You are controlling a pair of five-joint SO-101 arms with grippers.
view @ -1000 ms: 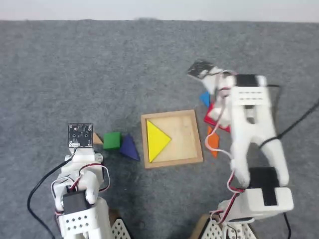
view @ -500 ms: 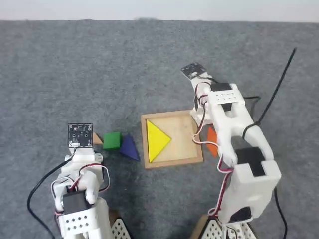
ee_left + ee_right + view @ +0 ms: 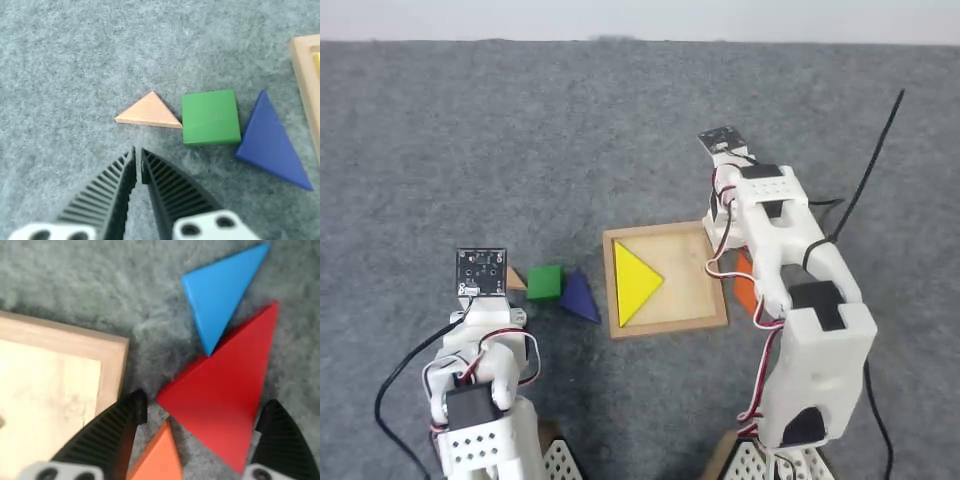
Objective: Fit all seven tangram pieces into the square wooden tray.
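Right gripper (image 3: 205, 407) stands wide open astride the red triangle (image 3: 227, 390) beside the tray (image 3: 111, 372); left gripper (image 3: 138, 153) is closed and empty near the tan triangle (image 3: 149, 112).

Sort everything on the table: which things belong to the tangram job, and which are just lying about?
Job: wooden tray, yellow triangle, tan triangle, green square, dark blue triangle, light blue triangle, red triangle, orange piece.
Lying about: grey mat, black cable.

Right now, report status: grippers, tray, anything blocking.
Left gripper shut, empty, near tan triangle. Right gripper open over red triangle beside tray. Tray holds only yellow triangle. Orange piece and light-blue triangle crowd the red.
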